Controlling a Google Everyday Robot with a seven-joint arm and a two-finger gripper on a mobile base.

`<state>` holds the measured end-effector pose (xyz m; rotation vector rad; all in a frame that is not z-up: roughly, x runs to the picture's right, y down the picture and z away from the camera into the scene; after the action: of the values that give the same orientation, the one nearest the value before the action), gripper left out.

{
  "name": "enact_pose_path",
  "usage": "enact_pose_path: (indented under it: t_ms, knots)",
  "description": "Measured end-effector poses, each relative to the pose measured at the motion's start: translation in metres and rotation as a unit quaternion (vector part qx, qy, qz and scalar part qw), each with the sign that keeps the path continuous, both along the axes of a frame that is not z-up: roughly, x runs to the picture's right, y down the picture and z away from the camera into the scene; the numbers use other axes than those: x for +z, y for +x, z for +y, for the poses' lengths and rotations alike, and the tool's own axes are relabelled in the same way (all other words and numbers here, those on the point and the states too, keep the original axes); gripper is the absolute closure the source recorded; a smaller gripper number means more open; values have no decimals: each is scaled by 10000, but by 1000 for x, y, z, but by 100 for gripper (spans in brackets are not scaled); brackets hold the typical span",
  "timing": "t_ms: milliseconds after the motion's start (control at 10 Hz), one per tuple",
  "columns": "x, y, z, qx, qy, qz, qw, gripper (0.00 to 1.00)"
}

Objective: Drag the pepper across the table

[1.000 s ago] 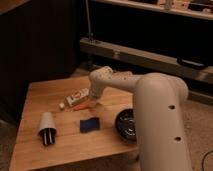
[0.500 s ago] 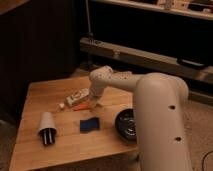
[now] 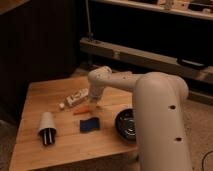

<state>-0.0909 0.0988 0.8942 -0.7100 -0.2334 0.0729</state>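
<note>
Dim light falls on a low table (image 3: 40,95) with a pale wooden plank top, set against dark wall panels and a long grey metal rail (image 3: 145,57). Down near the middle of the top, the gripper (image 3: 94,105) hangs at the right end of the pepper (image 3: 82,111), touching it or just short of it; whether it is parted or closed cannot be told. The pepper is a small, slim orange piece, tapered like a carrot, with its thin end toward the left. Just behind it lies a bottle with a white printed label, on its side, angled up to the right, and its white cap is at its left end. In front of the pepper, apart from it, is a blue sponge (image 3: 89,124), a soft-looking rectangle, wider than the pepper is long. Right of the sponge a round black bowl (image 3: 127,125) with a shiny inside sits close to the table's edge. Well to the left, a white cup (image 3: 46,127) lies on its side, its dark mouth facing the front edge. From the gripper a smooth cream arm (image 3: 160,110) bends back to a thick rounded column at the right.
</note>
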Motion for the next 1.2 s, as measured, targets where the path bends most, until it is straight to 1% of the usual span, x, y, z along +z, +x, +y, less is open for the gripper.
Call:
enact_pose_path:
  t_ms: [200,400,500,700,900,1100,1200]
  knots:
    - [-15,0,10,-168,-79,3,9998,77]
    - [-24,2,25,-308,-196,65,9993,77]
    - [-31,4,37,-419,-289,104,9986,77]
    - [-42,3,50,-641,-399,100,9971,77]
    - [-56,0,56,-813,-424,51,9958,77]
    - [-75,-7,59,-978,-432,-58,9943,77]
    - [-84,-13,65,-1096,-476,-123,9928,77]
